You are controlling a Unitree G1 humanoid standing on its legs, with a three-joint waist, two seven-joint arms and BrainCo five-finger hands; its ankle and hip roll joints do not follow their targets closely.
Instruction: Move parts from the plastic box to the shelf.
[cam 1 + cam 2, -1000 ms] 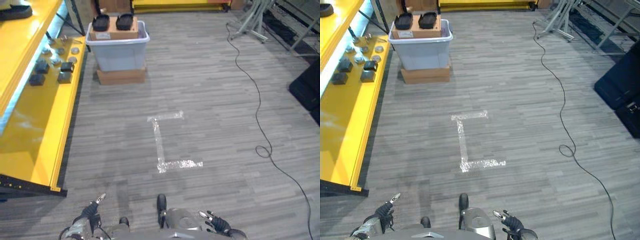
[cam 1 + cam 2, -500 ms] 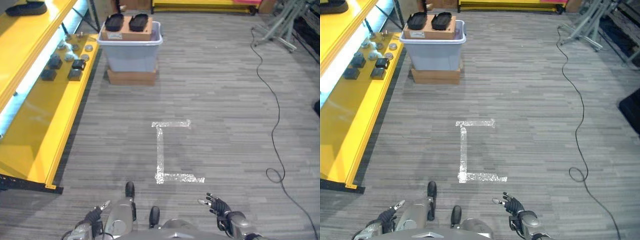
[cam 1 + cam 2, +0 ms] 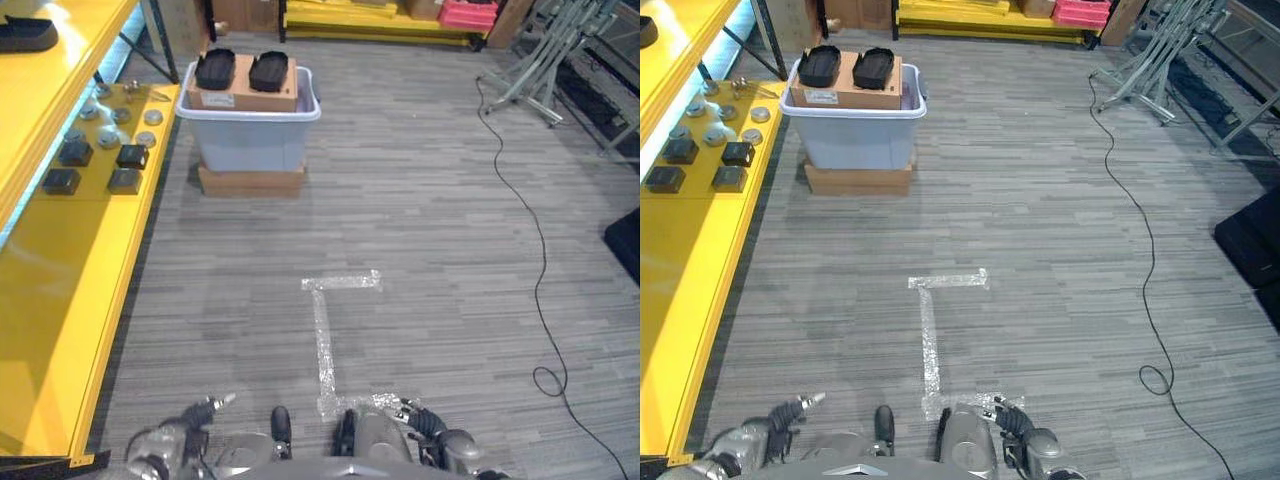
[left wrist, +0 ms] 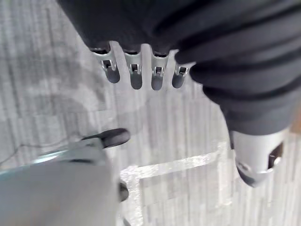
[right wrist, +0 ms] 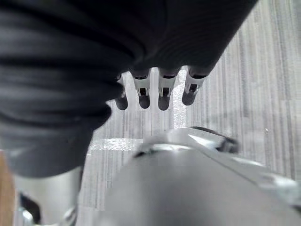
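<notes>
A pale plastic box point(image 3: 250, 125) stands on a flat cardboard box point(image 3: 252, 181) on the floor far ahead, beside the yellow shelf point(image 3: 70, 290) on the left. Across the box's top lies a cardboard piece carrying two black parts point(image 3: 215, 68) point(image 3: 268, 70). Several black blocks point(image 3: 75, 152) and round silver parts point(image 3: 146, 139) lie on the shelf's lower board. My left hand point(image 3: 192, 424) and right hand point(image 3: 428, 430) hang low near my body, far from the box. The wrist views show the left fingers point(image 4: 135, 75) and right fingers point(image 5: 162, 89) straight over the floor, holding nothing.
A white tape mark point(image 3: 324, 330) lies on the grey floor between me and the box. One black part point(image 3: 28, 33) rests on the shelf's upper board. A metal stand point(image 3: 540, 60) is at the far right, a pink crate point(image 3: 468, 14) at the back.
The whole picture has shifted: the camera moved forward, so the tape mark sits lower and closer. Both hands stay low and empty; the right hand has drawn in slightly.
</notes>
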